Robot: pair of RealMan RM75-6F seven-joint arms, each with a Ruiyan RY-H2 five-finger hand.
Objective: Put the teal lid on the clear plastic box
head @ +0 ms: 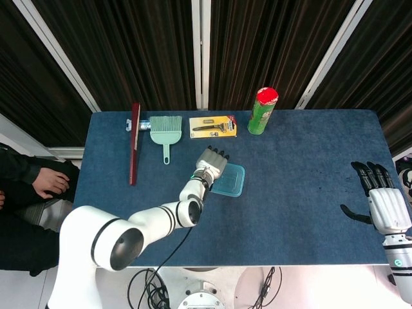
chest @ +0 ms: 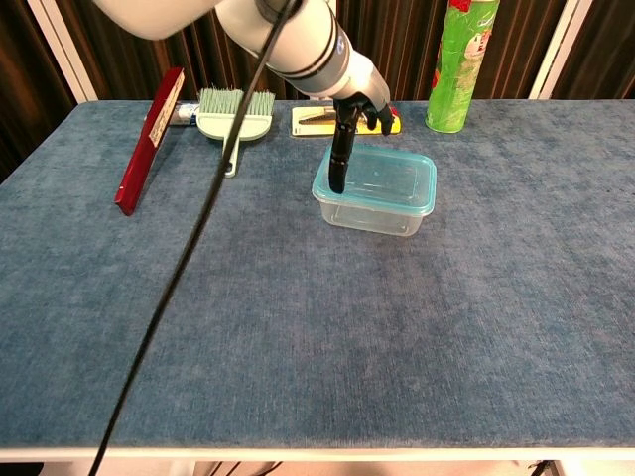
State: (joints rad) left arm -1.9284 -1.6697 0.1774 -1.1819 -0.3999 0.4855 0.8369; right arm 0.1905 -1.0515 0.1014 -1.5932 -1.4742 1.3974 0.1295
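The teal lid [chest: 382, 180] lies flat on top of the clear plastic box [chest: 369, 215] near the table's middle; in the head view the lid [head: 232, 181] covers the box. My left hand [chest: 355, 117] hovers over the lid's back left corner with its fingers spread. Its thumb points down, and the thumb tip touches or nearly touches the lid's left edge. In the head view my left hand [head: 211, 163] overlaps the lid's left side. My right hand [head: 380, 198] is open over the table's right end, far from the box.
Along the back edge stand a green can with a red top [head: 262, 111], a yellow carded razor pack [head: 212, 126], a pale green dustpan brush [head: 165, 129] and a long red bar [head: 134, 143]. A seated person [head: 33, 185] is at the left.
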